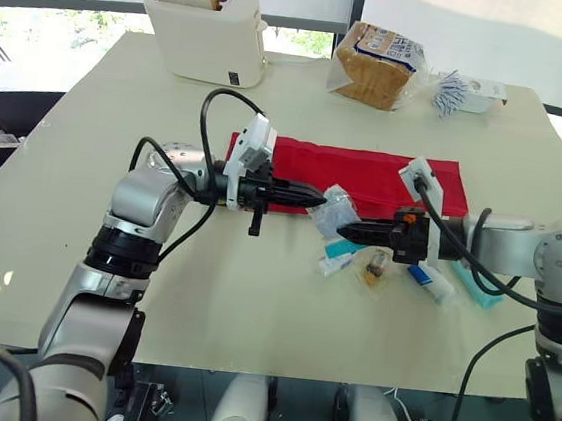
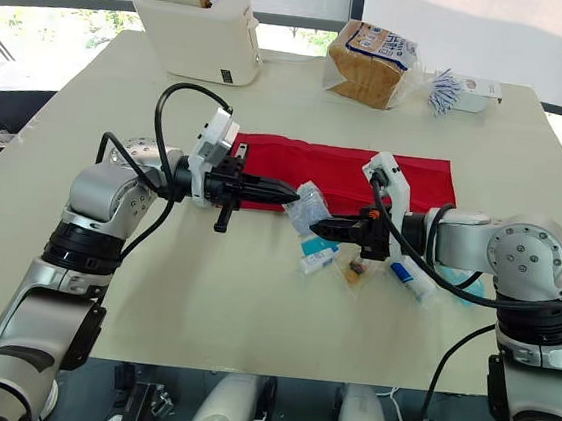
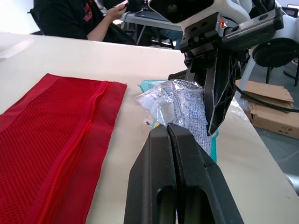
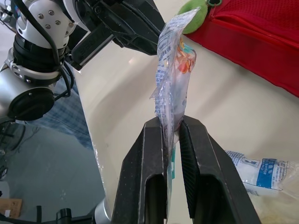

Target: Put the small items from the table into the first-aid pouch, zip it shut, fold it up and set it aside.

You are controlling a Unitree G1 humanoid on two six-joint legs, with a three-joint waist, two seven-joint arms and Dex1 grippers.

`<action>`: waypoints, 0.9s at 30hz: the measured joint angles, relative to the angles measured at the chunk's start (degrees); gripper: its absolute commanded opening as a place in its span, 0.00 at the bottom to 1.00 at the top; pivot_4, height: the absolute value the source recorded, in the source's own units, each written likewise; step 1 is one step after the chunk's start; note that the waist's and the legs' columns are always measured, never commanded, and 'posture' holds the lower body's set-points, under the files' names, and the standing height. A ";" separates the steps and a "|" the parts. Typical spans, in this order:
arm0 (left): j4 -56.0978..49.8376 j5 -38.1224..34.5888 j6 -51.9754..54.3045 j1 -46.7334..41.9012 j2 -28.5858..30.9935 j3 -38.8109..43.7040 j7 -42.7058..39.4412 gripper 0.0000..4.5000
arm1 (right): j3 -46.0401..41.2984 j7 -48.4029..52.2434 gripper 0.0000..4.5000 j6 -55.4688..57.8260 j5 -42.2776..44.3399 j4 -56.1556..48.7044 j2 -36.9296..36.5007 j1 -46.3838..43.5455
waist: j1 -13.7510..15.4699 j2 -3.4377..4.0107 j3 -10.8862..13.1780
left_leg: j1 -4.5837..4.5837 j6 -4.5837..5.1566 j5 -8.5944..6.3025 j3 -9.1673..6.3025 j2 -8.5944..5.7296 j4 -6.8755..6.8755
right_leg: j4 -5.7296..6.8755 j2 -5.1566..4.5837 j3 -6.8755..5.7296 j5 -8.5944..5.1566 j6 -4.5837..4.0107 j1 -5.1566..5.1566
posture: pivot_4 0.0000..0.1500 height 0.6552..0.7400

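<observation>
My L pincer (image 1: 310,201) is shut w/ nothing in it, above the worktop (image 1: 251,308), tips just beside a clear plastic packet (image 1: 335,210). The red first-aid pouch (image 1: 375,172) lies flat & unfolded behind both arms. My R pincer (image 1: 345,233) is clamped on that packet's lower edge, the packet standing up. On the worktop nr it: small amber item (image 1: 374,272), white-blue tube (image 1: 432,283), teal packet (image 1: 481,290).
</observation>
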 measured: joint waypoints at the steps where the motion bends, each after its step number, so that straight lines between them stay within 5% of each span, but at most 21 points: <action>1: 0.02 -0.05 0.42 -0.05 -0.07 0.42 0.99 0.43 | -0.30 -0.17 0.00 -0.08 0.00 -0.01 0.02 0.54 | -0.02 0.00 0.00 | 0.00 0.00 0.00 0.01 0.00 0.00 | 0.00 0.00 0.01 0.00 0.00 0.00 | 1.00 1.00; 7: -0.05 -0.70 1.20 0.48 -0.37 3.63 3.82 0.98 | -1.58 -0.50 0.00 -1.04 0.01 -0.50 0.44 1.98 | -0.12 0.00 0.00 | 0.01 0.00 0.00 0.01 0.01 0.00 | 0.02 0.01 0.02 0.00 0.00 -0.02 | 1.00 1.00; 14: 3.04 4.33 -5.04 5.32 0.08 10.48 16.67 0.98 | -6.05 -1.74 0.00 -5.70 -0.58 -5.02 0.62 10.67 | 0.14 -0.03 -0.02 | 0.03 0.00 0.00 0.01 0.02 0.00 | 0.02 -0.01 0.03 0.00 0.01 0.00 | 1.00 1.00; 20: 13.87 20.13 -23.53 11.20 3.40 9.58 29.18 0.98 | -8.78 -3.34 0.00 -8.78 -0.04 -9.34 0.17 18.82 | -0.14 -0.11 -0.03 | 0.08 -0.01 0.00 0.09 0.00 -0.03 | 0.07 0.00 0.10 0.01 0.01 -0.03 | 1.00 1.00; 27: 24.43 33.15 -40.83 6.57 4.86 4.83 37.39 0.98 | -8.75 -7.74 0.00 -11.60 3.04 -11.65 1.98 18.75 | 0.32 -0.21 -0.07 | 0.03 0.00 0.00 0.07 0.00 -0.03 | 0.04 -0.08 0.05 0.01 0.02 -0.02 | 1.00 1.00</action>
